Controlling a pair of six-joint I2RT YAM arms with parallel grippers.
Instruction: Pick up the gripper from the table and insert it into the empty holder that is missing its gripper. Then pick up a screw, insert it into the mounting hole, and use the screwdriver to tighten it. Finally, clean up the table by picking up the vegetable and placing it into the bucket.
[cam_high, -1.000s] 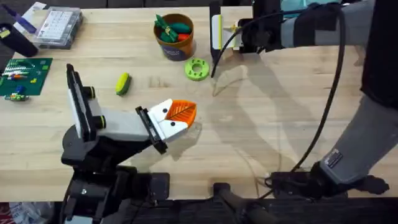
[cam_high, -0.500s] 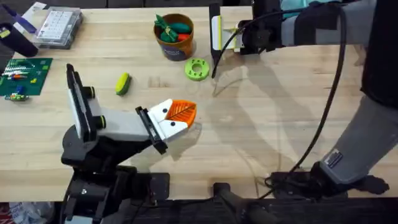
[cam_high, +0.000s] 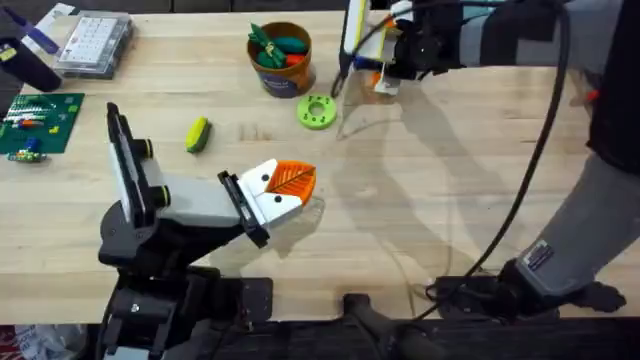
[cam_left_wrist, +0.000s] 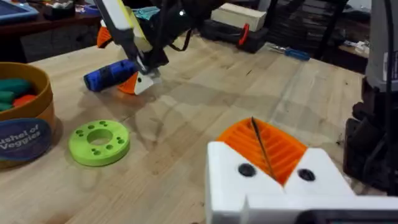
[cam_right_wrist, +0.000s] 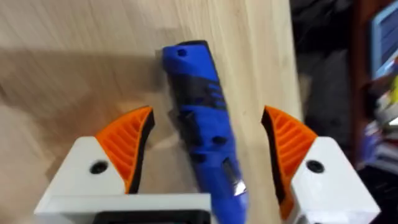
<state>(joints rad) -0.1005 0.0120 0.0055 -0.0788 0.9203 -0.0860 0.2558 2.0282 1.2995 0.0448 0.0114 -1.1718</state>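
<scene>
Orange-brown bucket (cam_left_wrist: 22, 124) labelled "Veggies"

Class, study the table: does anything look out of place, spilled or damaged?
One thing: the vegetable lies loose on the table, outside the bucket holding other toy vegetables. Nothing looks spilled or damaged.

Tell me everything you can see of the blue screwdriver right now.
The screwdriver is a thick bright-blue cylinder with black panels, plastic by its look. It lies flat on the wooden table near the far edge. The right end effector hangs over it, open, with an orange pad on each side and neither touching. Its bit cannot be made out.
</scene>
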